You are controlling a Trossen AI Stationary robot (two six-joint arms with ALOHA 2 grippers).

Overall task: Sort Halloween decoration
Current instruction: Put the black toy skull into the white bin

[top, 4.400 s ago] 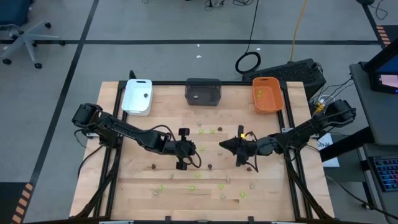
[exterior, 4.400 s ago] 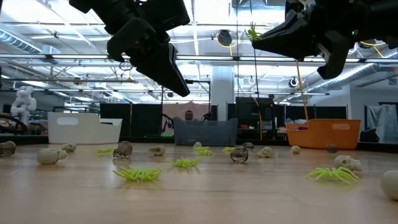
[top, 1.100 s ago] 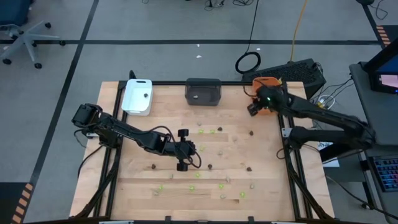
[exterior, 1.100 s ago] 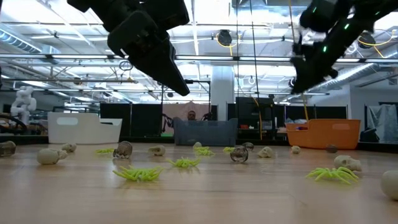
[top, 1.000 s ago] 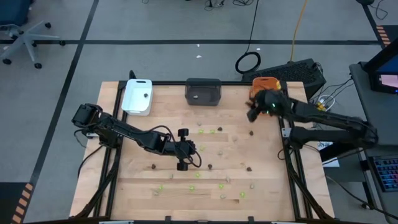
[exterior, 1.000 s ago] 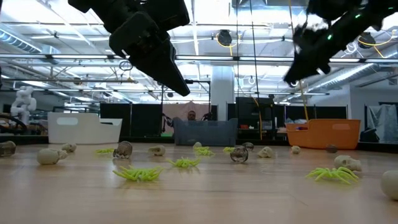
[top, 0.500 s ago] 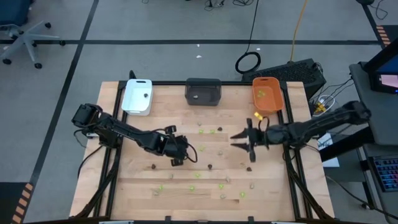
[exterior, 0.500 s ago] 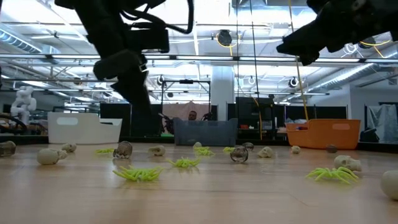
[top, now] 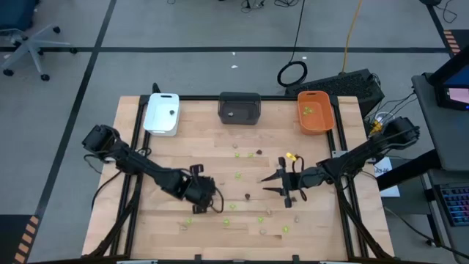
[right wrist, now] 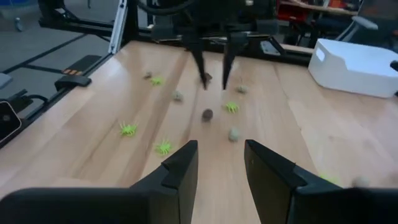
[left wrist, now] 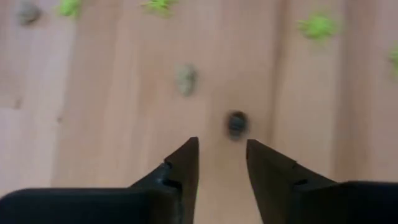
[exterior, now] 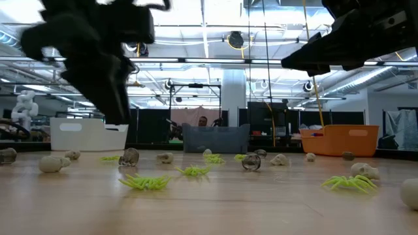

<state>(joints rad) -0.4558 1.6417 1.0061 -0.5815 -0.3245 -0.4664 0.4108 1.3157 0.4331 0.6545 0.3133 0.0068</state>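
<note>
Small Halloween decoration pieces lie scattered on the wooden table point(top: 168, 158): lime-green ones point(top: 237, 176), beige ones point(top: 270, 212) and dark ones point(top: 248, 196). My left gripper point(top: 205, 202) hangs over the near-left part of the table and tilts steeply down. In the left wrist view it point(left wrist: 222, 149) is open and empty, with a dark piece point(left wrist: 236, 123) on the table just beyond its fingertips. My right gripper point(top: 267, 185) is open, empty and nearly level above the middle right. It point(right wrist: 221, 152) points toward the left gripper.
Three trays stand along the far edge: white point(top: 162, 114), dark grey point(top: 239, 108) and orange point(top: 316, 112) with green pieces inside. The low view shows more green pieces point(exterior: 145, 183) and beige pieces point(exterior: 51, 163) along the near part of the table.
My right gripper has swung from over the orange tray toward the table's middle and near side, sinking and turning from pointing down to nearly level. My left gripper has moved toward the near-left, a little lower, and has tipped to point more steeply down.
</note>
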